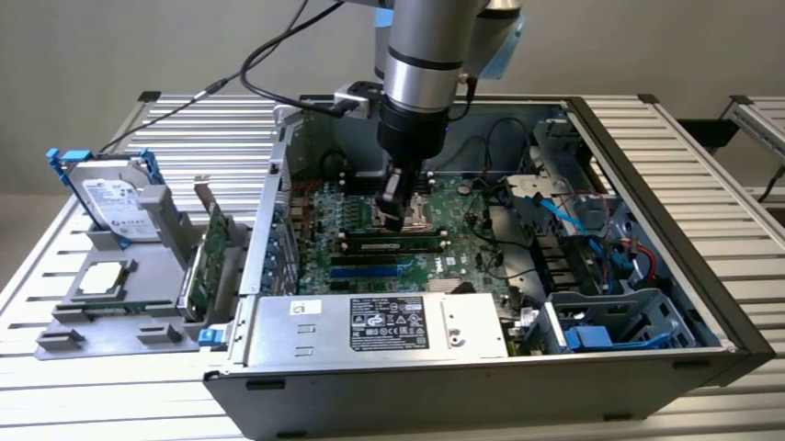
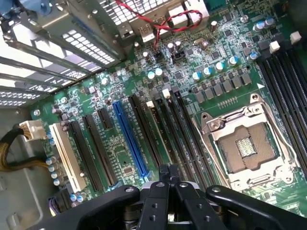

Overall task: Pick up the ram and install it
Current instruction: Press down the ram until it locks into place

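The ram (image 1: 392, 245) sat on edge in a motherboard (image 1: 472, 241) slot, and a push off its middle might have left one end unseated. Just behind it, the gripper (image 1: 392, 219) hung with jaws clenched on nothing visible, near the processor socket (image 2: 244, 148). The ram looked long, thin and green, with dark chips.

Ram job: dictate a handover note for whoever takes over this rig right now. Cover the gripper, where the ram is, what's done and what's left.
Gripper: shut, with nothing visible between the fingers. It sits low over the motherboard, above the memory slots beside the CPU socket.
Ram: standing in a memory slot inside the open case, right by the fingertips.
Done: the ram appears to be picked up and placed in its slot.
Left: I cannot tell whether it is fully pressed in and latched, so check the seating.
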Tool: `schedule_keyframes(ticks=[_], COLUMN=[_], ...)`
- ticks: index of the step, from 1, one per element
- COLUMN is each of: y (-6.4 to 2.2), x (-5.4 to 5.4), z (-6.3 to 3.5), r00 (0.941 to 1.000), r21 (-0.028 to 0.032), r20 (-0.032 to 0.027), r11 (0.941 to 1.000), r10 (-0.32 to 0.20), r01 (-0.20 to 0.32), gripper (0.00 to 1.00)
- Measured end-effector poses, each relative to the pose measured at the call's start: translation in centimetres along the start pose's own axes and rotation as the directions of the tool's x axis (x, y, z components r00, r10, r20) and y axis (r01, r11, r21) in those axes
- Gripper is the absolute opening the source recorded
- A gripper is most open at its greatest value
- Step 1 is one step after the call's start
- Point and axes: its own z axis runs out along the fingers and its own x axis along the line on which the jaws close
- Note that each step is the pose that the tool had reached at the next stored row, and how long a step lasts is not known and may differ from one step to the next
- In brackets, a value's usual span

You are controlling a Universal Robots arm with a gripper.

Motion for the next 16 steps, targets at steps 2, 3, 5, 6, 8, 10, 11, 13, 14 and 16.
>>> schedule_keyframes(ticks=[2,3,5,6,8,10,11,13,14,16], y=[0.0,0.0,0.0,-0.01,-0.01,-0.01,-0.01,-0.01,-0.02,-0.02], x=[0.0,-0.01,-0.01,-0.02,-0.02,-0.03,-0.04,-0.05,-0.05,-0.06], z=[0.02,0.04,0.08,0.09,0.14,0.2,0.23,0.3,0.34,0.41], r00=[0.9997,0.9992,0.9979,0.997,0.9946,0.9913,0.9895,0.9853,0.9829,0.9777], r21=[-0.0018,-0.0026,-0.0041,-0.0049,-0.0063,-0.0074,-0.0078,-0.0084,-0.0087,-0.0094], r20=[-0.0004,-0.0006,-0.0009,-0.0012,-0.0014,-0.0012,-0.001,0.0,0.0007,0.0022], r11=[0.9997,0.9992,0.9979,0.997,0.9946,0.9913,0.9895,0.9853,0.9829,0.9777], r10=[0.025,0.039,0.064,0.077,0.103,0.131,0.145,0.171,0.184,0.21], r01=[-0.025,-0.039,-0.064,-0.077,-0.103,-0.131,-0.145,-0.171,-0.184,-0.21], gripper=[0.11,0.11,0.11,0.11,0.11,0.11,0.11,0.11,0.11,0.11])
